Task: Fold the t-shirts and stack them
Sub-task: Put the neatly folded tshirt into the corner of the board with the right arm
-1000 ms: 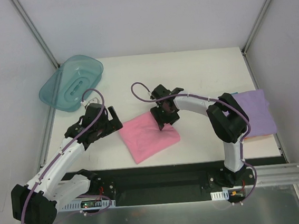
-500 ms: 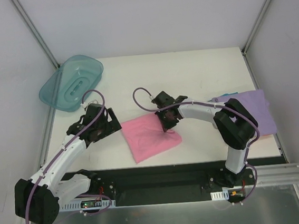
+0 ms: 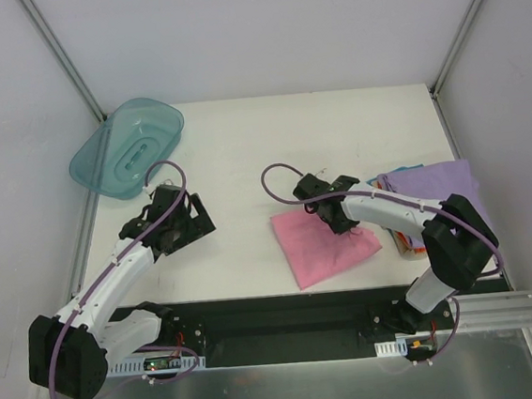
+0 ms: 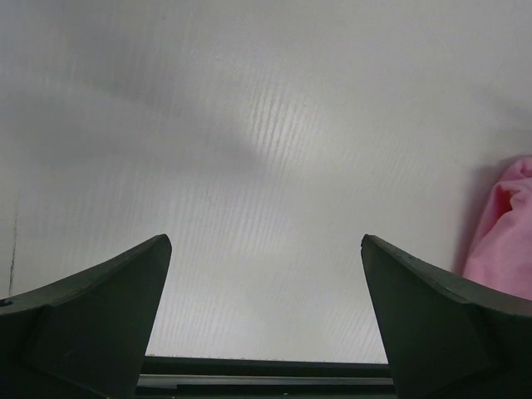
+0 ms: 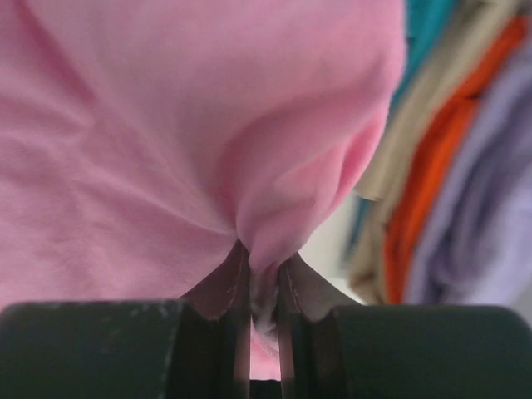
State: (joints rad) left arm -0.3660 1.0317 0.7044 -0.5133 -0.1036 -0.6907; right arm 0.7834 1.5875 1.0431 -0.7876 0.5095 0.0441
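Observation:
The folded pink t-shirt (image 3: 327, 246) lies on the white table right of centre, its right edge close to the stack of folded t-shirts (image 3: 440, 200) with the lavender one on top. My right gripper (image 3: 342, 220) is shut on a pinch of the pink t-shirt (image 5: 166, 150) near its far right corner. The right wrist view shows the stack's teal, beige, orange and lavender edges (image 5: 465, 166) just to the right. My left gripper (image 3: 192, 218) is open and empty over bare table, left of the shirt. The pink shirt's edge (image 4: 503, 241) shows at the right of the left wrist view.
A translucent teal plastic tub (image 3: 127, 147) stands at the far left corner of the table. White walls with metal posts enclose the table on three sides. The black base rail (image 3: 287, 325) runs along the near edge.
My right gripper has dragged the pink t-shirt to the right, toward the stack. The left gripper has stayed about where it was.

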